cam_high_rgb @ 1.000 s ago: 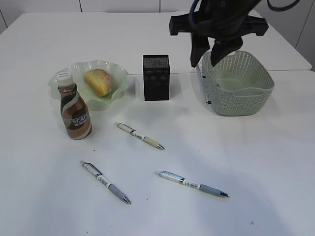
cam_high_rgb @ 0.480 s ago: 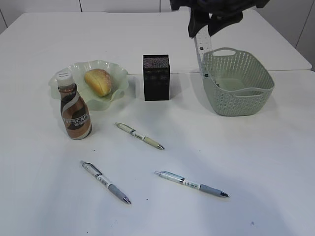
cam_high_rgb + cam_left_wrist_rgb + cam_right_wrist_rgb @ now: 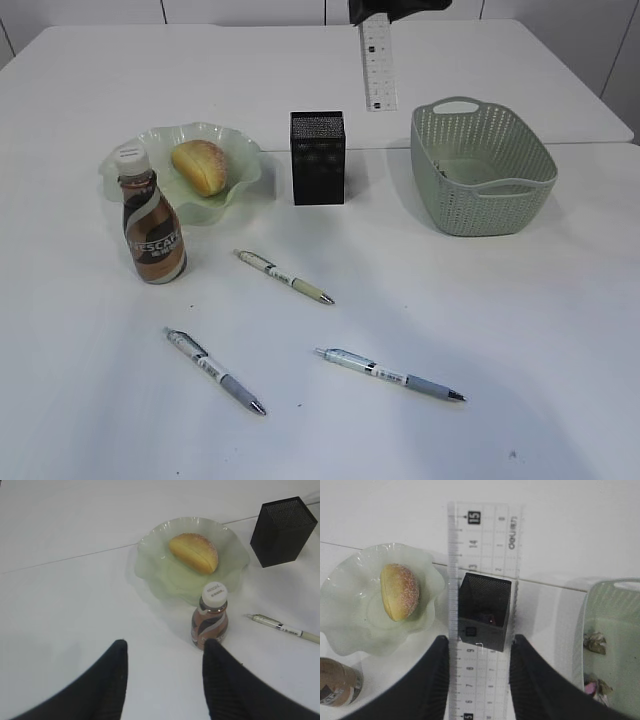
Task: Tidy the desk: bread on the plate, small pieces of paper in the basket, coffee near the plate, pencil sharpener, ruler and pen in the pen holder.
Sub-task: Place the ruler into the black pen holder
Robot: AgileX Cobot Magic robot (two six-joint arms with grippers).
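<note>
The right tool (image 3: 476,680) is gripping the clear ruler (image 3: 377,63) between its two dark fingers (image 3: 435,680), and the ruler is hanging upright in the air, high above the tabletop (image 3: 500,330). A second ago that tool was down at the left rim of the basket (image 3: 482,180) with the ruler beside the basket wall; half a second ago it was lifting; now the tool is almost out of the top of the exterior view and the ruler is dangling to the left of the basket, up and to the right of the pen holder (image 3: 318,157). In the right wrist view the ruler is lying straight across the open mouth of the black mesh pen holder below it, well clear of it.

The left tool (image 3: 162,675) is hovering with its fingers parted around nothing, looking down at the coffee bottle (image 3: 210,616), which is standing just beside the plate (image 3: 150,560). The bread (image 3: 194,553) is sitting in the plate. Two crumpled pieces of paper (image 3: 594,642) are lying in the basket. Three pens are lying on the tabletop exactly where they were: one near the bottle (image 3: 284,276), one at lower left (image 3: 215,370), one at lower middle (image 3: 390,374).
</note>
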